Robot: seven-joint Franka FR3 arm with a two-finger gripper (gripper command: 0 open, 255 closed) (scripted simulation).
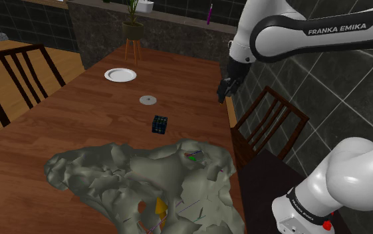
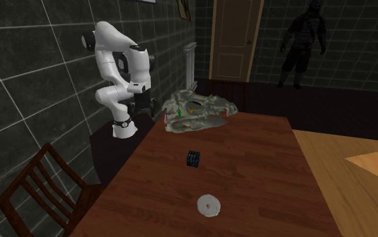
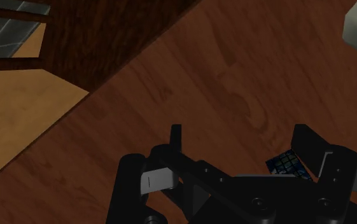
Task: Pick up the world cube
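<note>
The world cube [image 1: 159,124] is a small dark cube with blue-green patterned faces, sitting on the wooden table [image 1: 78,133] near its middle. In the second exterior view the cube [image 2: 193,159] lies between a large animal skull and a small disc. My black gripper [image 1: 225,88] hangs in the air over the table's edge, to the shoulder view's right of the cube and well apart from it. In the wrist view the fingers [image 3: 175,137] stand apart with nothing between them, and the cube [image 3: 288,165] peeks out beside one finger, partly hidden by the hand.
A large grey-green animal skull [image 1: 151,179] covers the near table end. A white plate [image 1: 120,74] and a small pale disc [image 1: 149,100] lie beyond the cube. Wooden chairs [image 1: 268,119] stand at the table's sides, one [image 2: 39,195] near the wall.
</note>
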